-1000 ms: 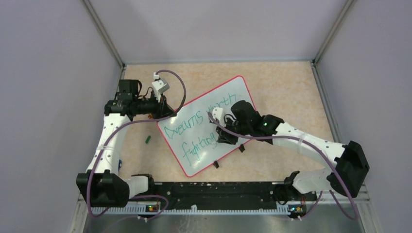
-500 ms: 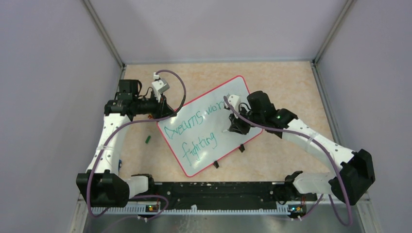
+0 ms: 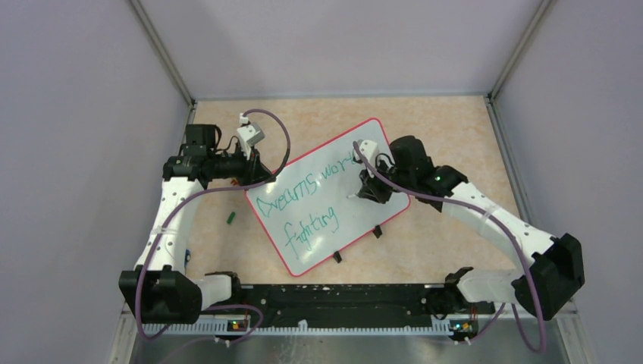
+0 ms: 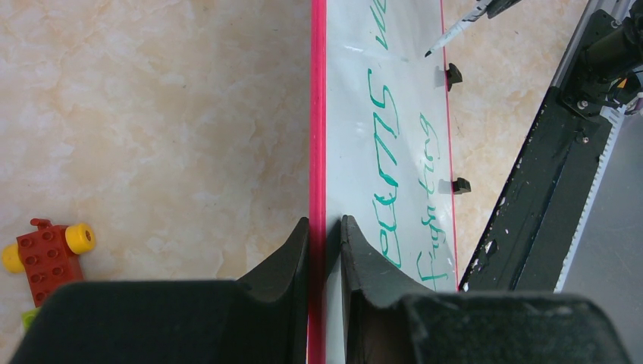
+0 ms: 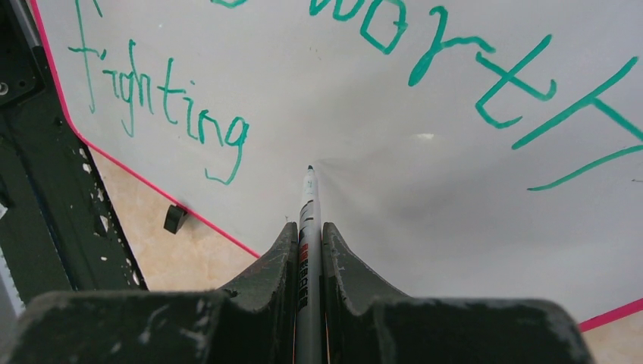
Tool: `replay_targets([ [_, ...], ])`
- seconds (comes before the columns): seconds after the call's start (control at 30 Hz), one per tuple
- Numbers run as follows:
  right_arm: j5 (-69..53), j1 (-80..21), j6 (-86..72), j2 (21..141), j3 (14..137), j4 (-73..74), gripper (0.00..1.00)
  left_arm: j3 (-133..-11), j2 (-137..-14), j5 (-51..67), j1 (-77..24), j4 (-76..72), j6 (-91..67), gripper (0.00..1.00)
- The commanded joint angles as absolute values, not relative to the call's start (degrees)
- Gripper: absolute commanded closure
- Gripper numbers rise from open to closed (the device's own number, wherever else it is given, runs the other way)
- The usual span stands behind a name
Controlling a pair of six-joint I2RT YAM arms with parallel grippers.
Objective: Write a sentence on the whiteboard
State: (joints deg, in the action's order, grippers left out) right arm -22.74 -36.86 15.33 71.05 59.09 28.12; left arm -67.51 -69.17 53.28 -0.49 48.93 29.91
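The left claw (image 4: 324, 236) grips the whiteboard (image 4: 356, 114) by its red rim; the right claw (image 5: 308, 236) clamps a marker (image 5: 307, 199), tip over bare white beside the sentence (image 5: 163, 106).

Bare table (image 3: 447, 129) lies open beyond the whiteboard (image 3: 350, 224); a small green piece (image 3: 231, 218) sits left of it

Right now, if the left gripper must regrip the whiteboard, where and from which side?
I'd take the whiteboard by its red rim on the far long edge near the left corner, from outside, fingers astride it, where the left gripper clamps now. The board is thin and flat, so only an edge fits the jaws, and that spot is away from the marker and sentence.
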Motion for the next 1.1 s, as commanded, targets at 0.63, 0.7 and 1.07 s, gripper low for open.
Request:
replay_targets([
  [0.63, -24.5, -38.4, 16.1, 75.6, 63.7, 24.6, 1.00, -67.3, -69.4, 53.7, -1.6, 49.0, 31.5, 1.00],
  [0.7, -24.5, -38.6, 16.5, 75.4, 62.9, 24.8, 1.00, -67.2, -69.4, 53.6, -1.7, 49.0, 31.5, 1.00],
  [1.07, -23.5, -38.7, 17.5, 73.1, 57.9, 25.9, 1.00, -67.3, -69.4, 53.5, -1.7, 49.0, 31.5, 1.00],
])
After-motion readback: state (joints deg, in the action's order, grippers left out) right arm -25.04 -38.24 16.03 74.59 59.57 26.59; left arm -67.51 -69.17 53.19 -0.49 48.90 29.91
